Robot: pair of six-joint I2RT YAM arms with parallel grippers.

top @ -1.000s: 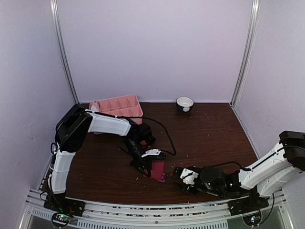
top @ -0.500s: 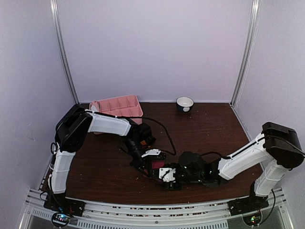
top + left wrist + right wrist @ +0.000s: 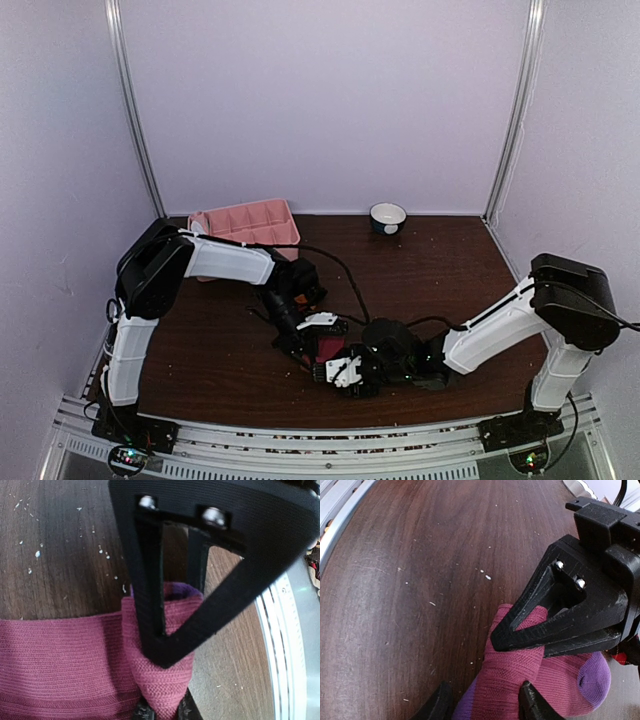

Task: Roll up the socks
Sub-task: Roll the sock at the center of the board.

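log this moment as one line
left claw: shut on pink sock fold | right claw: open, straddling same sock | sock: on table, not yet rolled

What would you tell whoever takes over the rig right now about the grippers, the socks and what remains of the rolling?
Left gripper: shut on a raised fold of the magenta sock, which lies front and centre on the table.
Right gripper: jaws apart, astride the same fold right beside the left one, not clamped.
Done: sock pulled up into a ridge; no finished roll in view.
Left: close the right on the fold, then roll the sock up.
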